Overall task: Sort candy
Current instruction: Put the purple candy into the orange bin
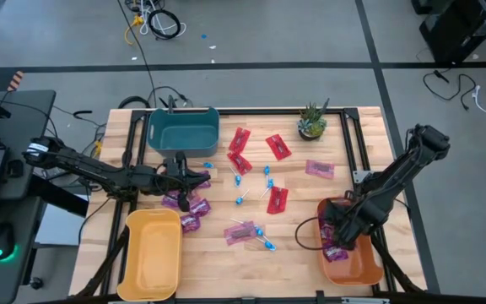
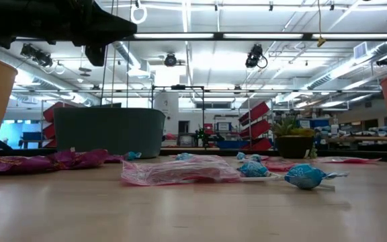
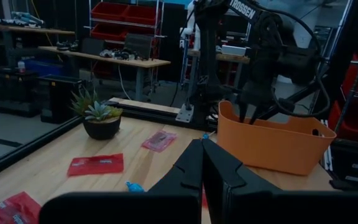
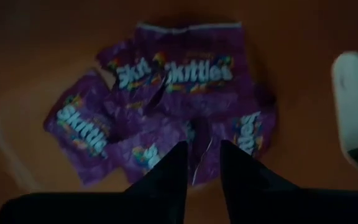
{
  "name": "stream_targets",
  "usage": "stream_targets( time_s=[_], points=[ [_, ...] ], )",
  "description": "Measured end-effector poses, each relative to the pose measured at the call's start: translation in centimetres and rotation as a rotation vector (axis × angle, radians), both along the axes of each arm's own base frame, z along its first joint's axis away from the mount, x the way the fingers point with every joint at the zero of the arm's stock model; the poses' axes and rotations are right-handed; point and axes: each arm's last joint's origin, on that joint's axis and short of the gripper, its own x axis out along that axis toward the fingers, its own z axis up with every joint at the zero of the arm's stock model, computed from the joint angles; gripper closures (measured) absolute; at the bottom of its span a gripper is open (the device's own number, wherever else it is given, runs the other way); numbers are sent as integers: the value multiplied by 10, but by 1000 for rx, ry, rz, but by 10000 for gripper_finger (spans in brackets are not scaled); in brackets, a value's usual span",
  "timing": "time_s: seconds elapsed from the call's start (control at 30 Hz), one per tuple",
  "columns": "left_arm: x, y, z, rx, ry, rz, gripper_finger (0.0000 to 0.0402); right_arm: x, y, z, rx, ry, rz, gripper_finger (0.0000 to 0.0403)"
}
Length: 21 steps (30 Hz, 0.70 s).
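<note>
My right gripper (image 4: 202, 152) points down into the orange bin (image 1: 369, 268), open by a narrow gap over a pile of purple packets (image 4: 179, 81) on the bin's floor. My left gripper (image 1: 202, 179) is shut and held level above the table's left half, empty, its fingers (image 3: 202, 162) pointing toward the orange bin (image 3: 272, 146). More purple packets (image 1: 188, 207), red packets (image 1: 278, 146) and blue lollipops (image 1: 241, 180) lie flat on the wooden table between the arms. My right gripper comes from above, and its fingertips stand on either side of a purple packet's edge (image 4: 199, 163) in the pile. I cannot tell whether they touch it. The packet lies on the others in the bin.
A teal bin (image 1: 184, 128) stands at the far left and a yellow bin (image 1: 152, 253) at the near left. A small potted plant (image 1: 312, 121) is at the far right. A pink-purple packet (image 1: 319, 168) lies near the plant.
</note>
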Motion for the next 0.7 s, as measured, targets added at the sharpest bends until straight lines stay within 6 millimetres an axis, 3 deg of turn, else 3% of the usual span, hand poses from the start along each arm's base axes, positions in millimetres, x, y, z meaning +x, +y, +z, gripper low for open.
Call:
stream_targets(
  time_s=[0.37, 0.7],
  points=[
    [0, 0, 1, -5, -10, 0, 396, 6, 7, 44, 116, -70, -66, 337],
    [0, 0, 1, -12, -10, -1, 396, 34, 10, 98, 43, -518, 28, 361]
  ],
)
